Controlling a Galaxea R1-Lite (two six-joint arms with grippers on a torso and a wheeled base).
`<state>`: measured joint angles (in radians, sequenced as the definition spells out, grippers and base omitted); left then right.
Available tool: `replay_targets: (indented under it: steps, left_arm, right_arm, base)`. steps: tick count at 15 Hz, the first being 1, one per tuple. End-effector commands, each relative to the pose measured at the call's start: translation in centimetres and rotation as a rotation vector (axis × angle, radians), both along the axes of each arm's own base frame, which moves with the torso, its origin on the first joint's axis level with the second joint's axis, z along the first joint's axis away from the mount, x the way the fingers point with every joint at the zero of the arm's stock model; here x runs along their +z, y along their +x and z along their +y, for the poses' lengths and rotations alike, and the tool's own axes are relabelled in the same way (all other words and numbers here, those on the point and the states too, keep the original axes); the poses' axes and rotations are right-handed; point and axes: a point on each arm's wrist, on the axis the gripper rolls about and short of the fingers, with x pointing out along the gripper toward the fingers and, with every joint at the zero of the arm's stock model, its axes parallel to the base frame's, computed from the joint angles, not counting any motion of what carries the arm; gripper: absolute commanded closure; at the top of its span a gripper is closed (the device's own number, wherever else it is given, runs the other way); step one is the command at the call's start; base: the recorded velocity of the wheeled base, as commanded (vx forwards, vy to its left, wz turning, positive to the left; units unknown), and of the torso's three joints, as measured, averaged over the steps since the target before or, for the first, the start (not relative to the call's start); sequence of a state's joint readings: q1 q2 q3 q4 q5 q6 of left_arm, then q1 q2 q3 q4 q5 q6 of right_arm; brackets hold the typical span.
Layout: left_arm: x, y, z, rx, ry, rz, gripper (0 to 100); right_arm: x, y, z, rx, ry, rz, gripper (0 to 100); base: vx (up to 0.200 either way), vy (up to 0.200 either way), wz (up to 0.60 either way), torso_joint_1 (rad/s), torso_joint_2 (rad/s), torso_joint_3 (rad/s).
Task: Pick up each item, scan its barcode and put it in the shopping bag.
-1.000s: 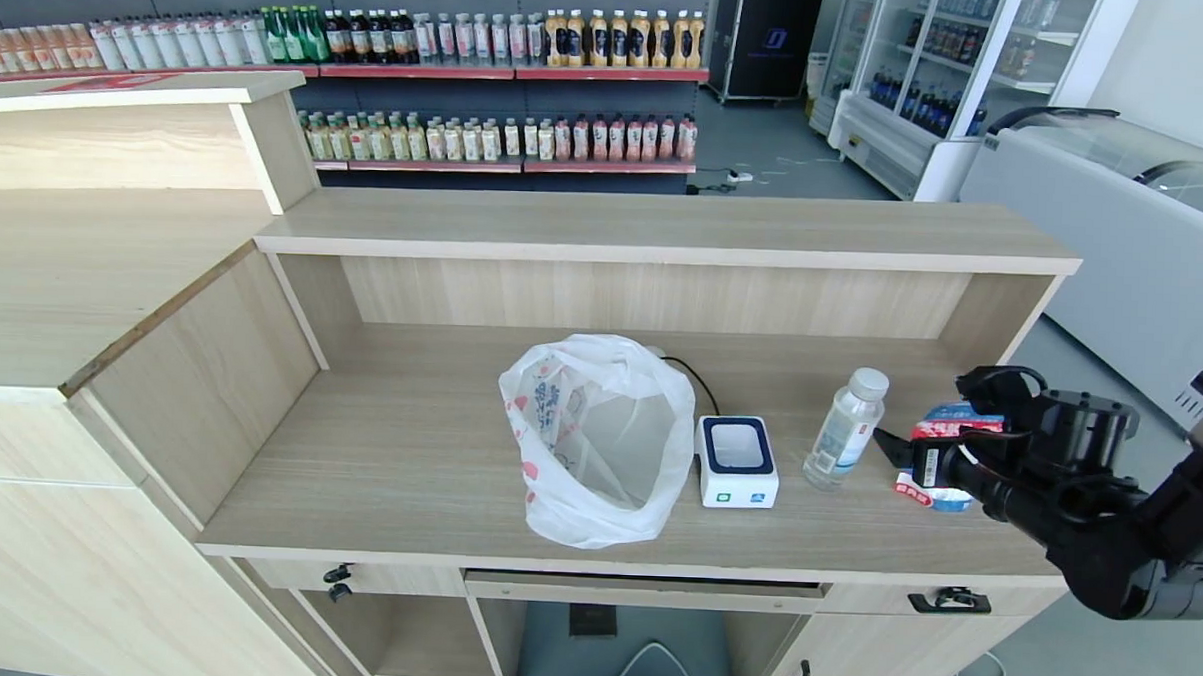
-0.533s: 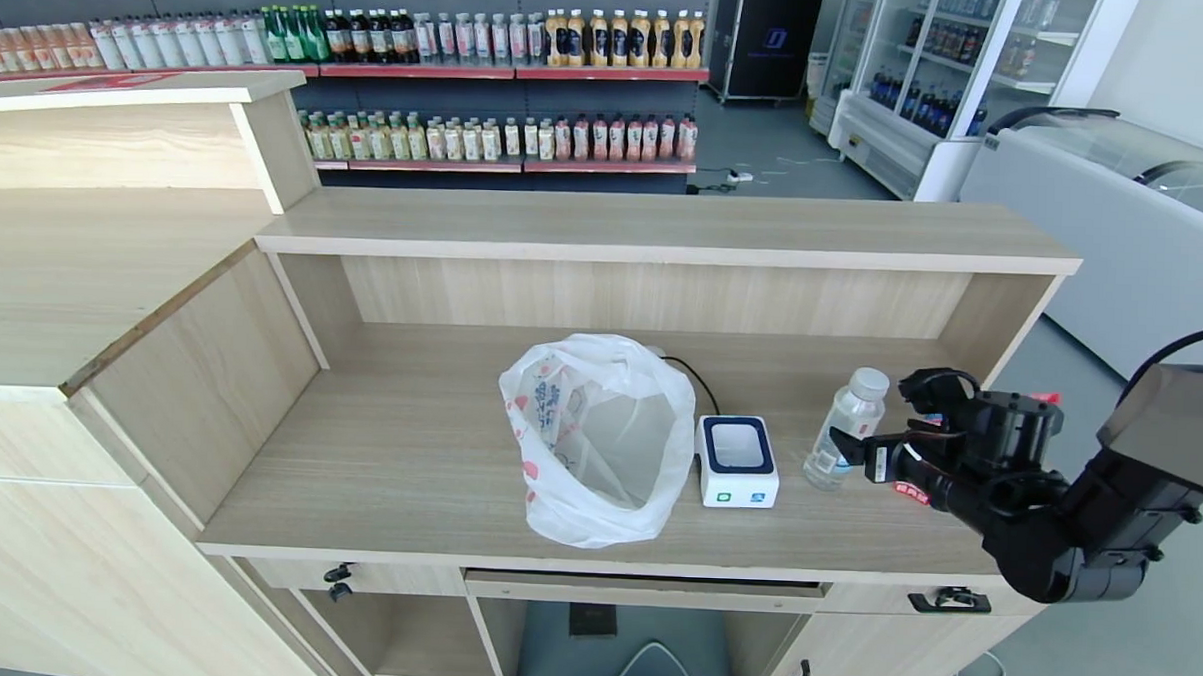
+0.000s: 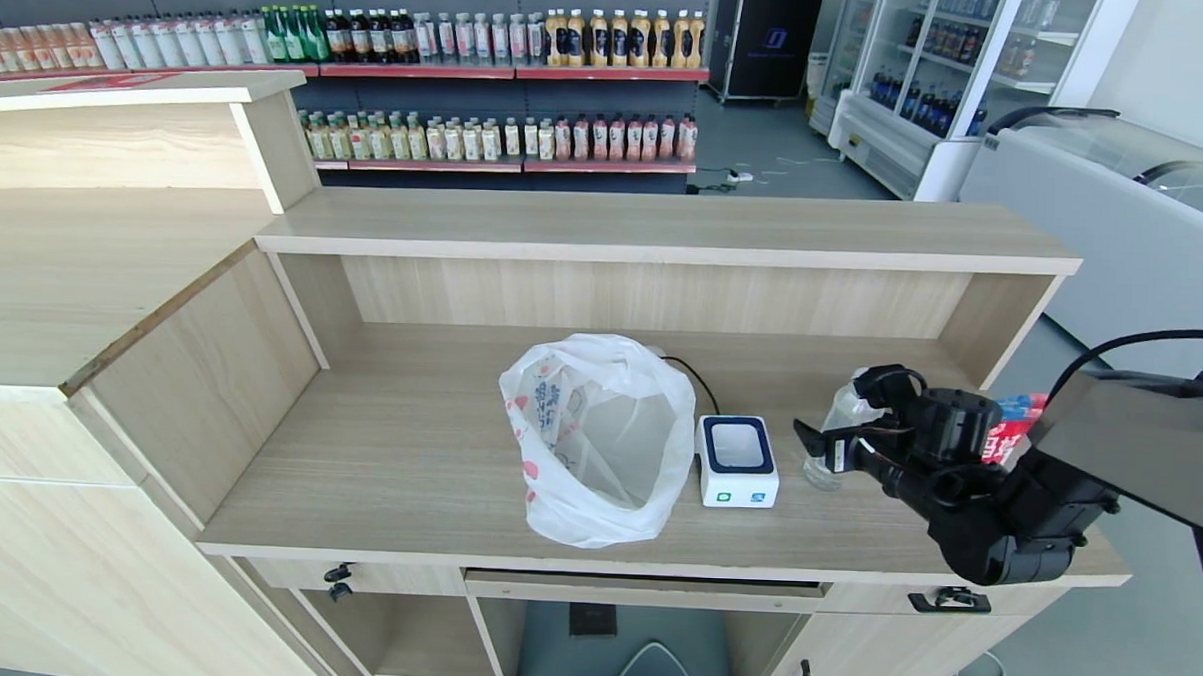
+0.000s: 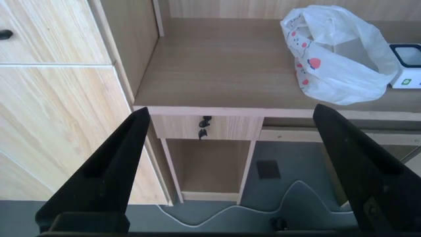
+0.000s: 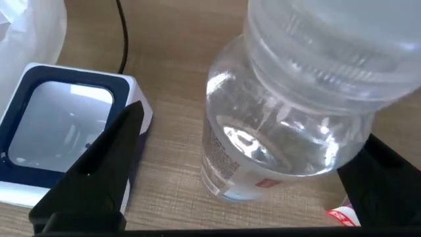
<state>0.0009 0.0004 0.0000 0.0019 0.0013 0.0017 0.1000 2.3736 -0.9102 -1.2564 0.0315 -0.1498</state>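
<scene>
A clear water bottle (image 3: 839, 418) (image 5: 289, 131) stands upright on the wooden counter (image 3: 427, 452), right of the white and blue scanner (image 3: 737, 461) (image 5: 59, 131). My right gripper (image 3: 841, 418) (image 5: 240, 184) is open, with one finger on each side of the bottle's lower body and not closed on it. The white shopping bag (image 3: 598, 438) (image 4: 335, 52) sits open-mouthed left of the scanner. A red and blue snack pack (image 3: 1009, 424) lies behind the right wrist. My left gripper (image 4: 230, 171) hangs open and empty, high in front of the counter's left end.
The scanner's black cable (image 3: 685, 371) runs to the counter's back wall. A raised ledge (image 3: 665, 230) tops the counter. Drawers with black handles (image 3: 948, 598) sit below the front edge. Bare counter surface lies left of the bag.
My right arm has swung left across the counter, from beside the snack pack to the water bottle, and its open fingers now straddle the bottle. The bag, scanner and bottle stayed put.
</scene>
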Motion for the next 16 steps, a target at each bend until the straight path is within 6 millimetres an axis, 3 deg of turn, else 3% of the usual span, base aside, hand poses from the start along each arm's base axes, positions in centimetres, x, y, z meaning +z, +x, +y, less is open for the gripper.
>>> replay_targets:
  steps: [1, 6, 13, 14, 16]
  left_arm:
    - [0.0, 0.0, 0.0, 0.001, 0.0, -0.001, 0]
    - [0.0, 0.0, 0.0, 0.001, 0.0, 0.001, 0]
    - [0.0, 0.0, 0.0, 0.001, 0.0, 0.001, 0]
    - [0.0, 0.0, 0.0, 0.001, 0.0, -0.001, 0]
    - [0.0, 0.0, 0.0, 0.001, 0.0, 0.001, 0]
  right_arm:
    - [-1.2, 0.5, 0.2, 0.009, -0.01, 0.016, 0]
    - [-2.7, 2.0, 0.7, 0.051, -0.003, 0.004, 0]
    - [-1.8, 3.0, 1.8, 0.129, 0.018, -0.054, 0]
    - [-1.3, 3.1, 1.9, 0.162, 0.03, -0.088, 100]
    - [-0.6, 3.1, 1.9, 0.182, 0.029, -0.113, 100]
  base:
    - [0.0, 0.0, 0.0, 0.0, 0.0, 0.0]
    - [0.0, 0.0, 0.0, 0.0, 0.0, 0.0]
    - [0.0, 0.0, 0.0, 0.0, 0.0, 0.0]
    - [0.0, 0.0, 0.0, 0.0, 0.0, 0.0]
    - [0.0, 0.0, 0.0, 0.0, 0.0, 0.0]
